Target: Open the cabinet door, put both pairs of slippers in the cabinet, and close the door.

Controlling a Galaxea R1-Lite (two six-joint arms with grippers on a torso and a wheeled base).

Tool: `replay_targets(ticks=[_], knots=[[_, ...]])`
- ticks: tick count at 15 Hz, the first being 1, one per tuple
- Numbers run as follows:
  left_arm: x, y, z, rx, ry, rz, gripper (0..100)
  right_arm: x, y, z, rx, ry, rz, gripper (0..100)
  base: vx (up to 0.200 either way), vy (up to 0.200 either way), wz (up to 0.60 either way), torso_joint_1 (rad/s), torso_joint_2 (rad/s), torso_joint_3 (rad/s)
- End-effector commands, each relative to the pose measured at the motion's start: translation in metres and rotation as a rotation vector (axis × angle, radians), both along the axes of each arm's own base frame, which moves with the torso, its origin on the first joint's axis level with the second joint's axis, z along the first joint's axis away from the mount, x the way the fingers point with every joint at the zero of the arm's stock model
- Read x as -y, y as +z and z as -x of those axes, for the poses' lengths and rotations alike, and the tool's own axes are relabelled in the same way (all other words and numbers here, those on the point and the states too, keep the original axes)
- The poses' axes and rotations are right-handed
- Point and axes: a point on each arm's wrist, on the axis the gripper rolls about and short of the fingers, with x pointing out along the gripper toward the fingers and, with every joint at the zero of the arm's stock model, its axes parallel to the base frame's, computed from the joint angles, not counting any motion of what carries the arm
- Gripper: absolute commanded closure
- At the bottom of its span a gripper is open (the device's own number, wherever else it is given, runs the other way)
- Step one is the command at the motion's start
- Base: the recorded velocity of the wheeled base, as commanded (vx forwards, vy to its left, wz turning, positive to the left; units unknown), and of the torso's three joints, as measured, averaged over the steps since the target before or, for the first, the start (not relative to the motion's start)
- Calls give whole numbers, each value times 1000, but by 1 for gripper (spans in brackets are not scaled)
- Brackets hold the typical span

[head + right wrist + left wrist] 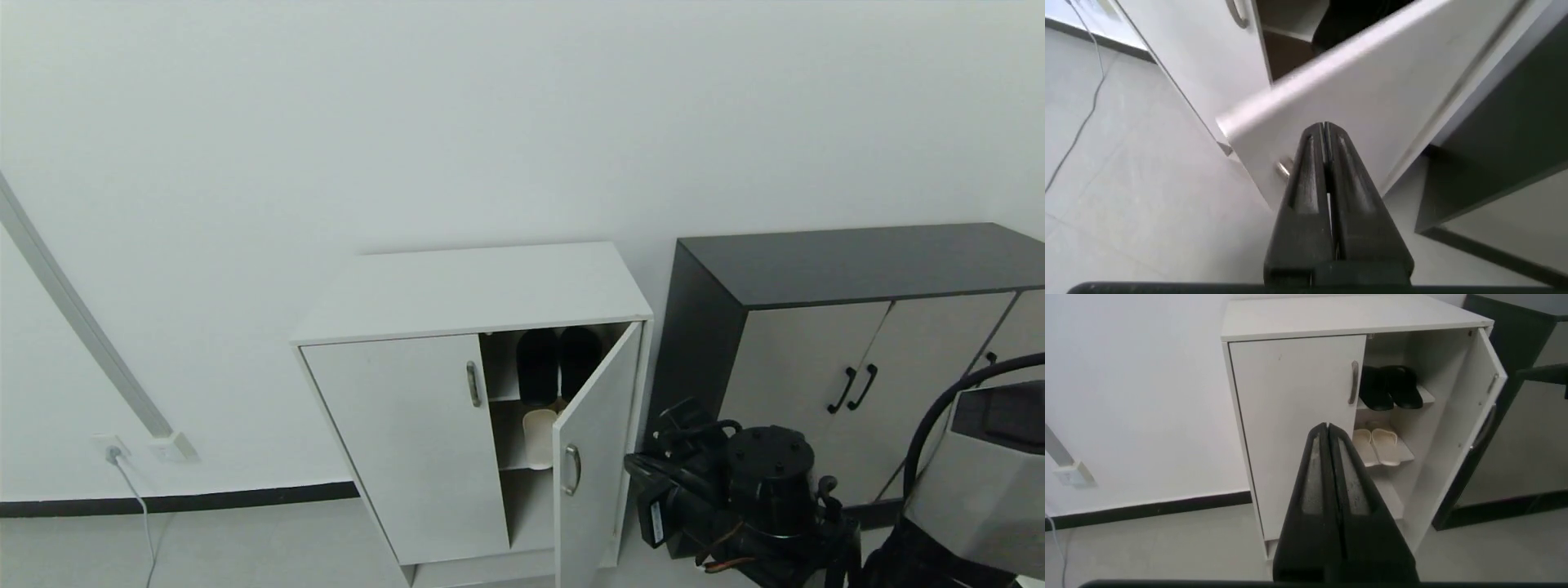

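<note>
Head view: white cabinet [473,294] at centre against the wall. Its left door [400,441] is shut. Its right door [592,457] is swung out toward 6 o'clock on hinges at the cabinet's right side. Black slippers [559,363] lie on the upper shelf, with pale slippers [539,437] on the shelf just below. Both pairs are housed, so closing the door is judged the step left. A dark cabinet [857,269] stands just beside at 3 o'clock, leaving little room for the door to open wider. Bare floor [245,547] lies at 7 o'clock, and a wall socket [110,449] with its cable is well apart at 9 o'clock. The right arm sits low at 4 o'clock, on the outer side of the open door. Left wrist view: left gripper [1328,426], jaws pressed together and holding nothing, held back from the cabinet front and facing the shut door. Both pairs are visible through the opening, the black pair above the pale. Right wrist view: right gripper [1327,131], jaws likewise closed and empty, set against the door's outer face near its handle [1283,168]. This looks like a placement for pushing, though contact cannot be confirmed. The door's free edge has open floor to sweep back toward 12 o'clock. The risk is a slip along the smooth panel.
</note>
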Motion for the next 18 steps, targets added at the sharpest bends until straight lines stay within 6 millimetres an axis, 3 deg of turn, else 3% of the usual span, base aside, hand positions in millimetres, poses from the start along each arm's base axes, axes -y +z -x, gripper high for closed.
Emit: replay_targets(ticks=[1,5,8,18], knots=[[0,0,0,-1,0,0,100,5,-4,7,-17,5,16,100,200,0,0,-12,-17,2],[0,0,0,-1,0,2,100,8,-8,10,-29,8,35,100,200,0,0,10,6,1],[0,0,0,-1,2,3,100,6,-17,8,-38,12,39,100,0,0,0,0,0,0],[0,0,0,-1,3,5,100,-15,-30,-36,27,-3,-14,100,0,0,0,0,0,0]])
